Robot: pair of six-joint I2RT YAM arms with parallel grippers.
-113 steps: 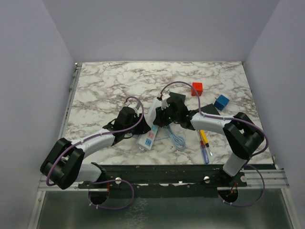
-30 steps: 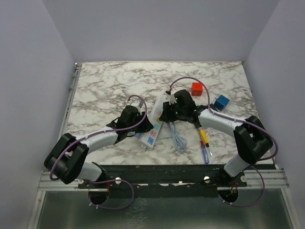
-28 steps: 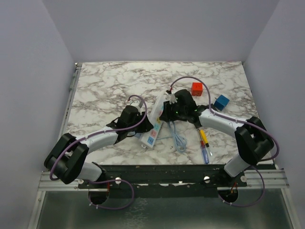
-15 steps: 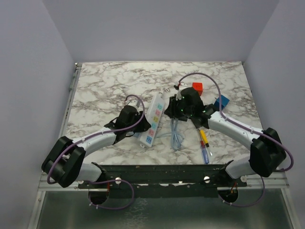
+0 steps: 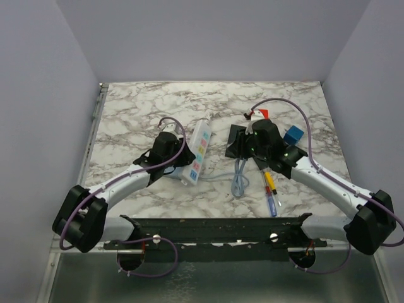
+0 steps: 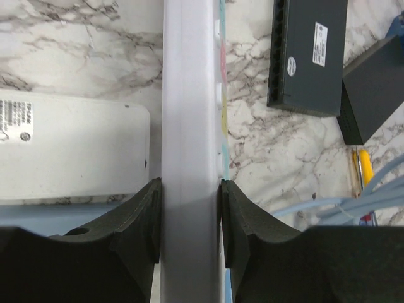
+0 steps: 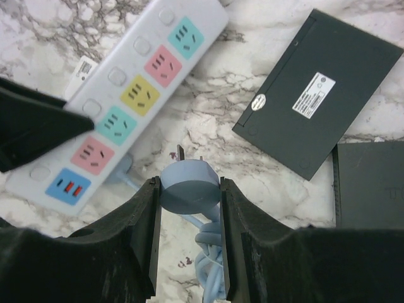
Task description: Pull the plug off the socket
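Right hand [image 7: 189, 196]: closed on blue plug [image 7: 189, 187]
Left hand [image 6: 189, 211]: clamped around socket [image 6: 189, 95]
Change: plug pulled free; task judged done

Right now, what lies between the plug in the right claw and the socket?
Only bare marble table, as the right wrist view shows. The plug is clear of the socket.
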